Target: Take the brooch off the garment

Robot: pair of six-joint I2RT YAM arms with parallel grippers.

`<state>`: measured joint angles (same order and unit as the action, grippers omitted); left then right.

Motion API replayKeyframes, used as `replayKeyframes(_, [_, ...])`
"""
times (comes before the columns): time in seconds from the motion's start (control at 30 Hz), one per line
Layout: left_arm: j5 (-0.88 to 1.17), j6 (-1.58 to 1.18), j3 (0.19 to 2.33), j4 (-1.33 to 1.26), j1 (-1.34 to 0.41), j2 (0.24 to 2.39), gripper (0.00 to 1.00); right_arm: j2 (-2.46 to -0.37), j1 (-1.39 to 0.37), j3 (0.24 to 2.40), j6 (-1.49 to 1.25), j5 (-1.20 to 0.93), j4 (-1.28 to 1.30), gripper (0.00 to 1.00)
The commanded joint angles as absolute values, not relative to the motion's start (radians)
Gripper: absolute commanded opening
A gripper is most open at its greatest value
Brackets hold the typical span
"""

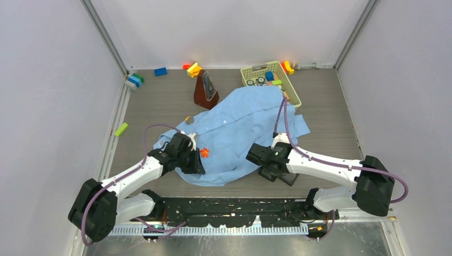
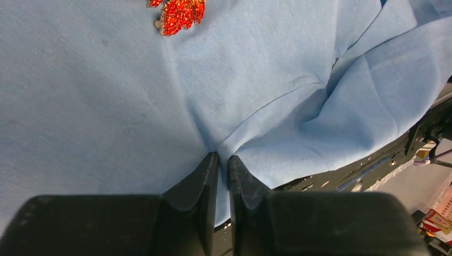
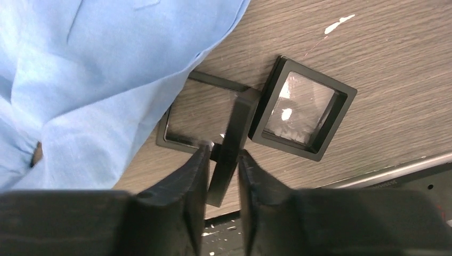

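Observation:
The light-blue garment (image 1: 240, 125) lies spread in the middle of the table. The red brooch (image 1: 204, 153) sits on it near its left front part, and shows at the top of the left wrist view (image 2: 178, 13). My left gripper (image 1: 193, 161) is just left of the brooch, shut on a pinched fold of the garment (image 2: 106, 106); its fingertips (image 2: 223, 156) meet on the cloth. My right gripper (image 1: 265, 161) is at the garment's front right edge (image 3: 80, 64). Its jaws (image 3: 224, 150) close on a small black frame, held edge-on above two others on the table.
A brown metronome (image 1: 206, 89) stands behind the garment. A yellow-green basket (image 1: 269, 80) with small items sits at the back right, partly under the cloth. Coloured blocks (image 1: 160, 71) lie along the back wall, and a green block (image 1: 121, 129) lies at the left. The black base rail (image 1: 240, 205) runs along the near edge.

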<state>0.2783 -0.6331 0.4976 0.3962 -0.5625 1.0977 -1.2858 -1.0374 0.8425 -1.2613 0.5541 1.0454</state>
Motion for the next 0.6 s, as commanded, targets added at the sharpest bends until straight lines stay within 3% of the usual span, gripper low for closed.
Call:
replayKeyframes(0.0, [0.307,-0.646,0.476,0.348,-0.566,1.095,0.12,-1.25,-0.967,0.858,-1.218,0.586,1.013,0.23])
replayKeyframes(0.03, [0.302,-0.646,0.474,0.346,-0.566,1.096,0.12,-1.242,-0.927,0.866,-1.201,0.585,1.013,0.16])
replayKeyframes(0.1, [0.293,-0.643,0.474,0.349,-0.566,1.096,0.11,-1.218,-0.86,0.887,-1.144,0.585,1.013,0.13])
replayKeyframes(0.57, [0.155,-0.63,0.521,0.433,-0.565,0.977,0.17,-1.157,-0.402,0.961,-0.89,0.623,1.018,0.17])
